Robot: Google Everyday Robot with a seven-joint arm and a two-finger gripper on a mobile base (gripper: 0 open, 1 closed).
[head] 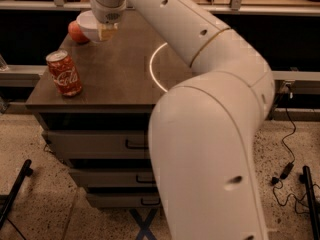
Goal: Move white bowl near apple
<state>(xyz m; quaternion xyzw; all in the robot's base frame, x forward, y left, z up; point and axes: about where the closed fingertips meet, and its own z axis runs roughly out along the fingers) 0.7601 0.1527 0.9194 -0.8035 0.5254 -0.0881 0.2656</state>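
The white bowl (88,26) is at the far left of the dark cabinet top, right beside the red-orange apple (77,32), which it partly hides. My gripper (106,31) reaches down from the arm onto the bowl's right rim and is shut on it. I cannot tell whether the bowl rests on the top or hangs just above it.
A red Coca-Cola can (64,73) stands near the cabinet's front left corner. A white circle mark (153,69) is on the cabinet top (115,79). My large white arm (210,134) fills the right side. Drawers are below, cables lie on the floor at right.
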